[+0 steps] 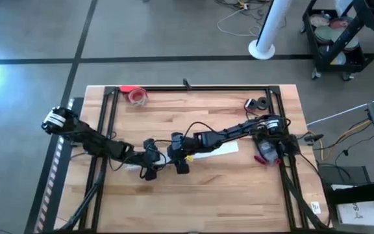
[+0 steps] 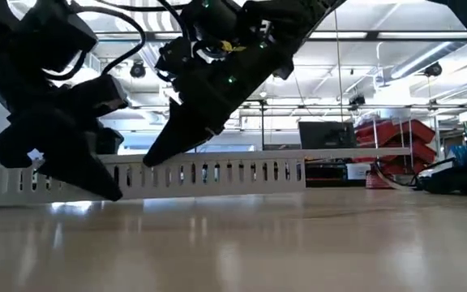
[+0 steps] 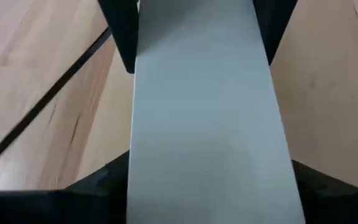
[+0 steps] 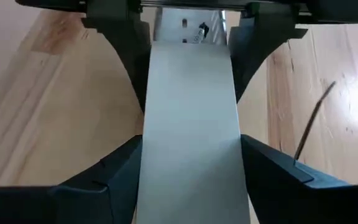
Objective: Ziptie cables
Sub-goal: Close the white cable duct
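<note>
Fingers of the left gripper and the right gripper both clamp one long white slotted duct, which runs between each pair above the tabletop. Reddish cables lie well apart, beside the right arm's base.

My left gripper low over the wooden table, my right gripper slanting down beside it, both tips at a long white slotted strip lying across the table, red bins behind
</note>
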